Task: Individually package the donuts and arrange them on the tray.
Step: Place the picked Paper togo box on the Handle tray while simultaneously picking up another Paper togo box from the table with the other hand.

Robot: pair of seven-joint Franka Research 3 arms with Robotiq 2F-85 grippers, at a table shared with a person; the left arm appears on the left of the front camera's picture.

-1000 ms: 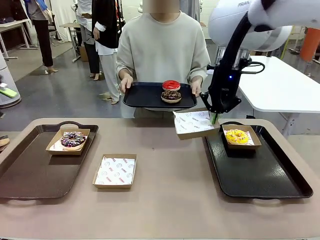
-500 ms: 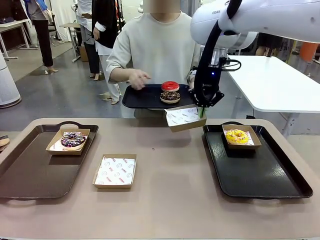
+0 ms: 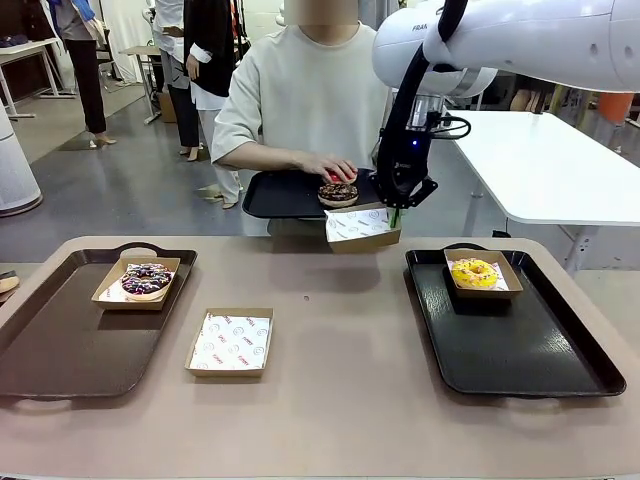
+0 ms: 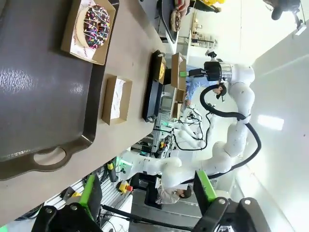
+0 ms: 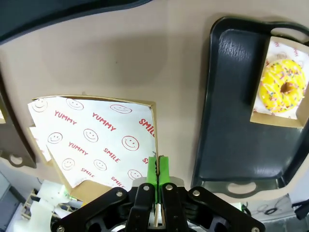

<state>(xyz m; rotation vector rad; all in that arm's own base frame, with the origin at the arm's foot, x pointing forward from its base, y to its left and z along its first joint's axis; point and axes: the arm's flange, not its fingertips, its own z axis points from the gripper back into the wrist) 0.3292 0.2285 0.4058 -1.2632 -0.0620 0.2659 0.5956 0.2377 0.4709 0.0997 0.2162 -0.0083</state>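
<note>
Right gripper: jaws pinched tight on the rim of a paper-lined carton, held clear of the table just beside the near edge of the person's black tray. Left gripper: pads spread wide, nothing between them. Yellow donut sits boxed on the right tray and the purple-and-white donut boxed on the left tray. The chocolate donut lies on the person's tray, the red one under a hand, with only slivers of red showing beneath the fingers.
</note>
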